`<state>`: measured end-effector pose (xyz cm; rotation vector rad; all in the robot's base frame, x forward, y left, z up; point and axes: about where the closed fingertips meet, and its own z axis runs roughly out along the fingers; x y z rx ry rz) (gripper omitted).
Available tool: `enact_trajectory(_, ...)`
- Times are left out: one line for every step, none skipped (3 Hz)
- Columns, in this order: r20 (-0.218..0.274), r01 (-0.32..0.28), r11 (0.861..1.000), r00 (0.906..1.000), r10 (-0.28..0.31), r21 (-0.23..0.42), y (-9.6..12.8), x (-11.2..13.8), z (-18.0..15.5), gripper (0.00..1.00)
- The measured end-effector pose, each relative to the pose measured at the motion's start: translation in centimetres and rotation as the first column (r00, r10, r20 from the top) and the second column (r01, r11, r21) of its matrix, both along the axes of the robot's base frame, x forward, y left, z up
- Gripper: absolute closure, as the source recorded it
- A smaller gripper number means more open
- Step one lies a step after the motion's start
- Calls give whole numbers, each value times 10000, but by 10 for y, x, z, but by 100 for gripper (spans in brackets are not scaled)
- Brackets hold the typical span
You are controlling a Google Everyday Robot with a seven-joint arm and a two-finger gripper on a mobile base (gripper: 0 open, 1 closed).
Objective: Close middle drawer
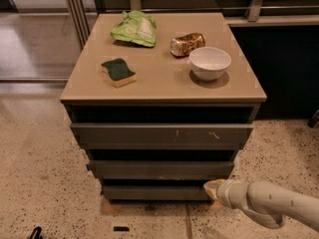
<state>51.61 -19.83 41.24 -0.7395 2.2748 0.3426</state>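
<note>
The middle drawer (160, 169) is the plain grey-brown front between the widest scratched front (162, 133) above and the narrowest front (154, 192) below. It stands out a little from the cabinet, less than the top drawer, with a dark gap above it. My gripper (213, 187) comes in from the lower right on a pale arm (271, 203). Its tan tip sits just below the middle drawer's right end, at the bottom drawer's right edge, close to the fronts.
On the cabinet top (159, 83) lie a green sponge (118, 71), a crumpled green bag (135, 28), a crushed can (187, 44) and a white bowl (210, 62). Speckled floor surrounds the cabinet. A dark cabinet stands to the right, glass panels to the left.
</note>
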Motion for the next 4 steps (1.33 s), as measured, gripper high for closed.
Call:
enact_trajectory(-719,316,9962,9971,-258,811,-13,-70,2,75)
enact_trajectory(-714,333,9962,9971,-275,806,-14,-70,2,52)
enact_trajectory(-714,333,9962,9971,-275,806,-14,-70,2,28)
enact_trajectory(-714,332,9962,9971,-275,806,-14,-70,2,0)
